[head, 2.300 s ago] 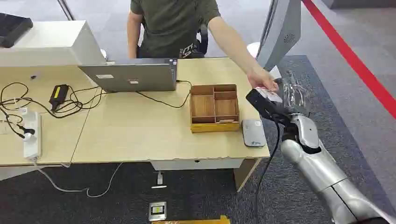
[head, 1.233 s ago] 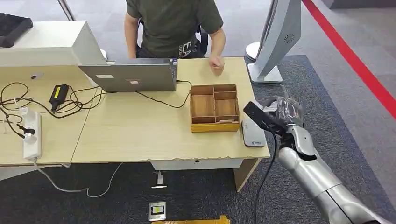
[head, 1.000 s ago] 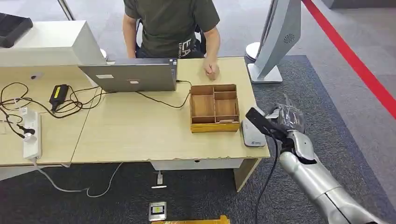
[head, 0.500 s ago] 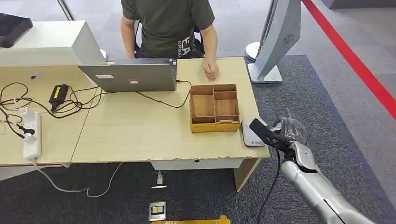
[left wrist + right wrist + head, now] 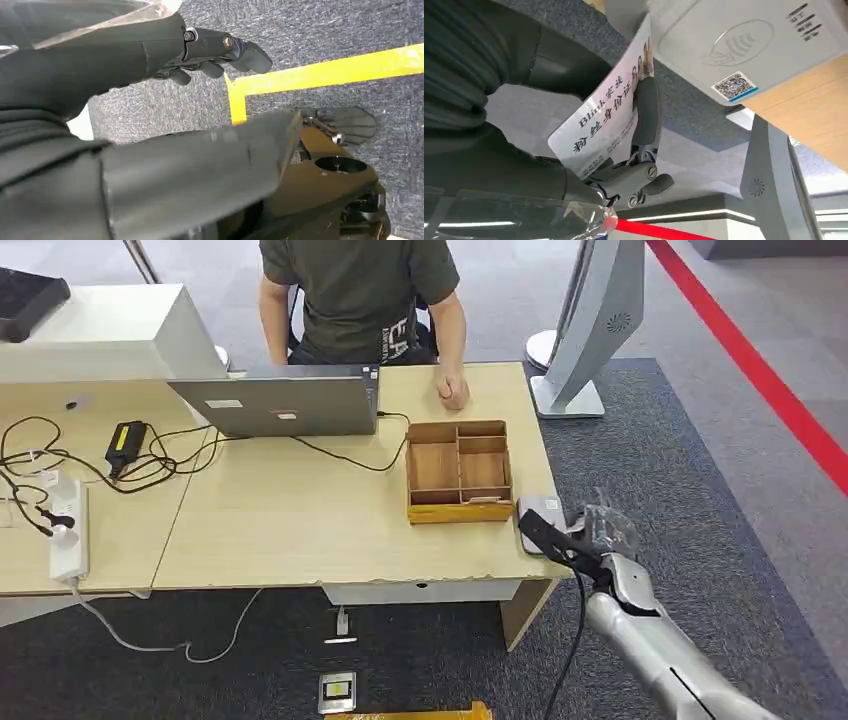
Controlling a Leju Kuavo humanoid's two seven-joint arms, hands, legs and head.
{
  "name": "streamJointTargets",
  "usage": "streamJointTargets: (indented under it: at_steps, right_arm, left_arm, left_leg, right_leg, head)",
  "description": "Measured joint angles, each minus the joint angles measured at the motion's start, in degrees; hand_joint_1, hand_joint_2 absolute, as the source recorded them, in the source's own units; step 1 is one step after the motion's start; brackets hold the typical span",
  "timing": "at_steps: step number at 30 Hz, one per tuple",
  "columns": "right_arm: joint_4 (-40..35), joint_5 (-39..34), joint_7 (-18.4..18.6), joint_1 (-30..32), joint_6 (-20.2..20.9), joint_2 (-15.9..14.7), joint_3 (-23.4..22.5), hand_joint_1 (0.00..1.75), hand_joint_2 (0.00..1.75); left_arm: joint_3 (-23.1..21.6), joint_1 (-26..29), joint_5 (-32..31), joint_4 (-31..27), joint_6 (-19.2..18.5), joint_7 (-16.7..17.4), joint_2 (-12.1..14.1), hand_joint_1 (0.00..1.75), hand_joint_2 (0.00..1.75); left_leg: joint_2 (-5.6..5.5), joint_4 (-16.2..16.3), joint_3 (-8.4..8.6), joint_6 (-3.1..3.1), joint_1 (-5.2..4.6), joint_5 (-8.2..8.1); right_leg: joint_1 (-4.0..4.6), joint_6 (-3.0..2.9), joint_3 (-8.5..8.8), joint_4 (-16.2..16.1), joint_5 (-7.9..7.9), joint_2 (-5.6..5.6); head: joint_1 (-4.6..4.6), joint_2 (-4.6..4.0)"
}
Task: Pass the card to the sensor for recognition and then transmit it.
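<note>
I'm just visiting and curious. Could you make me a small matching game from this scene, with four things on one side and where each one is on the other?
Things:
1. card
2. sensor
3. tray
4. laptop

Places:
A. on the desk in front of the seated person
B. in the right hand
C. at the desk's corner, beside the tray
D. mid-desk, between laptop and sensor

Pairs: 1-B, 2-C, 3-D, 4-A

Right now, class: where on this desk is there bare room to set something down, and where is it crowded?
Bare wood lies between the laptop and the desk's front edge, left of the wooden tray. The far left is crowded with cables and a power strip. The right corner is tight: card reader and right hand holding the card.
</note>
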Motion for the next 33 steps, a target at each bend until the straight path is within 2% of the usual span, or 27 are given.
streamJointTargets:
  at_steps: [16,22,26,33]
  right_arm:
    - [4.4,2.4,-1.7,-2.3,-0.2,4.3,0.4,1.75,1.75]
    - [5.1,4.1,-0.5,-3.6,0.5,4.4,0.5,1.75,1.75]
    - [3.6,6.3,1.2,-4.7,2.7,4.0,0.5,1.75,1.75]
    - [-3.4,11.3,4.9,-7.8,9.2,1.9,0.1,1.75,1.75]
  left_arm:
    - [0.5,0.0,1.1,0.0,0.8,0.1,-0.2,0.00,0.00]
    - [0.5,0.1,1.1,0.0,0.8,0.7,-0.2,0.00,0.00]
    - [0.5,0.1,1.1,0.0,0.7,0.4,-0.2,0.00,0.00]
    - [0.5,0.2,0.7,0.0,0.3,-0.3,-0.1,0.00,0.00]
  left_leg:
    - [0.02,0.0,0.03,-0.04,0.00,0.04]
    - [0.01,0.0,0.01,-0.04,0.00,0.04]
    - [0.01,0.0,0.02,-0.04,-0.01,0.04]
    - [0.01,0.0,0.00,-0.04,-0.01,0.04]
  right_leg:
    - [0.02,-0.03,0.01,0.0,0.02,0.01]
    - [0.01,-0.04,0.01,0.0,0.05,0.01]
    - [0.01,-0.04,0.00,0.0,0.05,0.01]
    - [0.01,-0.04,0.00,0.0,0.05,0.01]
  head:
    - [-0.04,0.00]
    - [-0.02,0.00]
    - [-0.02,0.00]
    - [-0.02,0.00]
